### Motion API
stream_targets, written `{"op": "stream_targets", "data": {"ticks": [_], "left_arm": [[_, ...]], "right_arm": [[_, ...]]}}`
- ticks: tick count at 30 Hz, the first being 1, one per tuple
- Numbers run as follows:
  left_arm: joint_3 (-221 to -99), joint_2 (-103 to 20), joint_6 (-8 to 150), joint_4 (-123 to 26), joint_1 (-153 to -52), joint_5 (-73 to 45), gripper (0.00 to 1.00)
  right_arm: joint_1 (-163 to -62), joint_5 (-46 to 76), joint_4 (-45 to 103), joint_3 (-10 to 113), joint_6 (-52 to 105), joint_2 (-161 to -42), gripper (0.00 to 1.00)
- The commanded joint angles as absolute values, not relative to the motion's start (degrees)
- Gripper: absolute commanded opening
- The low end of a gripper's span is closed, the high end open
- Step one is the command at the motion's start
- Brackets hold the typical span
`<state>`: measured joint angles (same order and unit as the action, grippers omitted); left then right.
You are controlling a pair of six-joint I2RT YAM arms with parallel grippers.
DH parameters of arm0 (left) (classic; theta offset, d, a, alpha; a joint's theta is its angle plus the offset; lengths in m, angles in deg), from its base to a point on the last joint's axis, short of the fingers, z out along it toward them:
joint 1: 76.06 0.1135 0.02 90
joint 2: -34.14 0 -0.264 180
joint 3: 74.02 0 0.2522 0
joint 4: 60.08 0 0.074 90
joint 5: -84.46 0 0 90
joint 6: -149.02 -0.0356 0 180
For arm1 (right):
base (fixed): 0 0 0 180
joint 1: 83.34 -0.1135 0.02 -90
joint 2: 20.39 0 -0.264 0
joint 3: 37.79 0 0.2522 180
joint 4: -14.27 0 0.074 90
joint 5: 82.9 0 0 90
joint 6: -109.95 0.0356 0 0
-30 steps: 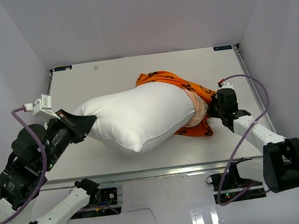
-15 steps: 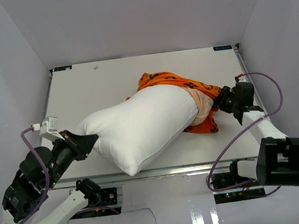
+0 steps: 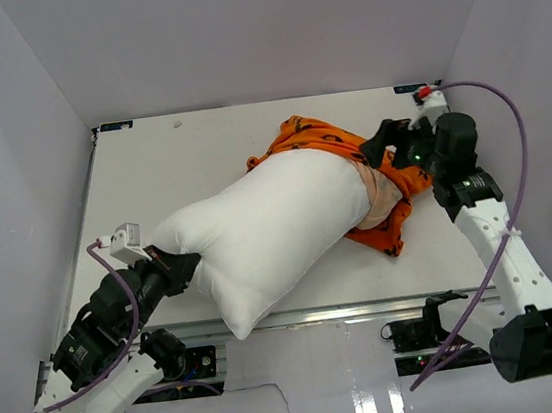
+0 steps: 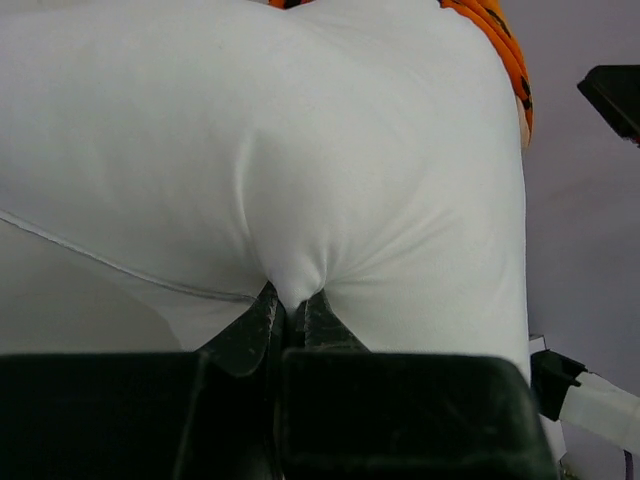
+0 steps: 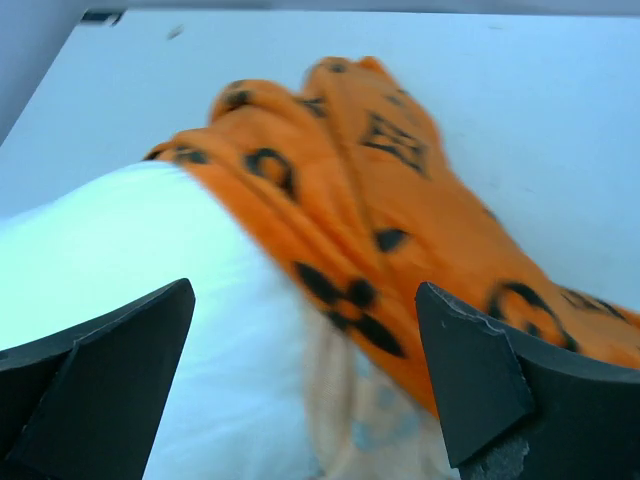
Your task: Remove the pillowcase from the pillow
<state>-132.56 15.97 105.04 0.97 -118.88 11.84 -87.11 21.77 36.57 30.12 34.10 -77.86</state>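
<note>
The white bench [image 3: 179,158] carries everything, and the pillow [image 3: 278,221] lies slantwise across its middle, one pointed corner near the front edge and its far end toward the right rear. Most of the pillow is bare white fabric. The pillowcase [image 3: 333,139] is bunched into orange folds around that far right end only, with some pale lining showing where it meets the white, and part of it spills onto the bench beside the pillow. By my judgement the task is well along but not finished: the cover is peeled off the greater length, and what is left is to draw it clear of the last end it wraps. The left tool [image 4: 290,320] is closed tight on a pinch of the pillow's fabric at its near left end, the cloth puckering into the jaws, which anchors the pillow. The right tool [image 5: 303,300] hangs just above the bunched pillowcase with its jaws spread wide and nothing between them, gripping nothing.
</note>
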Motion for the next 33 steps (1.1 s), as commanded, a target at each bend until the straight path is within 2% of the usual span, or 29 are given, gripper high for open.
{"op": "stream_targets", "data": {"ticks": [1, 9, 14, 18, 19, 21, 22, 23, 24, 25, 27, 32, 33], "left_arm": [[-130.5, 15.8, 105.8, -5.8, -118.8, 8.6, 0.0], [-127.8, 19.0, 106.5, -6.0, -118.8, 6.4, 0.0], [-131.0, 18.4, 105.2, -4.9, -118.8, 6.6, 0.0], [-133.1, 17.7, 104.5, -4.7, -118.8, 7.5, 0.0], [-133.5, 17.6, 104.3, -4.7, -118.8, 7.9, 0.0], [-134.6, 17.2, 103.5, -4.7, -118.8, 8.9, 0.0], [-136.9, 16.7, 102.9, -4.6, -118.8, 10.2, 0.0], [-138.7, 15.4, 102.3, -3.4, -118.8, 11.2, 0.0], [-140.8, 14.6, 101.5, -2.4, -118.8, 13.7, 0.0], [-145.0, 13.8, 101.2, -1.3, -118.8, 15.0, 0.0], [-150.7, 12.7, 100.0, 1.1, -118.8, 18.9, 0.0], [-159.7, 13.5, 98.7, 6.1, -118.8, 28.7, 0.0], [-160.8, 13.8, 98.2, 6.8, -118.8, 30.6, 0.0]], "right_arm": [[-98.5, 22.3, 36.8, 38.8, 24.0, -85.4, 0.97], [-103.4, 13.8, 36.1, 52.8, 17.6, -105.2, 0.95], [-104.3, 8.9, 47.5, 69.9, 10.6, -121.8, 0.95], [-104.3, 11.2, 50.4, 74.5, 10.4, -128.9, 0.98], [-104.2, 11.0, 49.8, 74.7, 10.7, -129.5, 0.85], [-103.8, 7.4, 49.9, 77.7, 12.4, -132.3, 0.7], [-103.6, 6.3, 50.3, 79.6, 13.0, -133.5, 0.55], [-103.1, 4.8, 50.8, 81.8, 13.6, -134.8, 0.45], [-102.2, 2.0, 52.0, 86.5, 15.5, -137.4, 0.21], [-101.5, 1.0, 52.8, 88.9, 16.5, -138.5, 0.08], [-99.3, -0.1, 53.6, 93.5, 18.8, -140.4, 0.08], [-91.5, -3.8, 51.2, 93.4, 26.4, -139.9, 0.08], [-90.4, -7.6, 51.0, 92.9, 27.9, -139.8, 0.08]]}}
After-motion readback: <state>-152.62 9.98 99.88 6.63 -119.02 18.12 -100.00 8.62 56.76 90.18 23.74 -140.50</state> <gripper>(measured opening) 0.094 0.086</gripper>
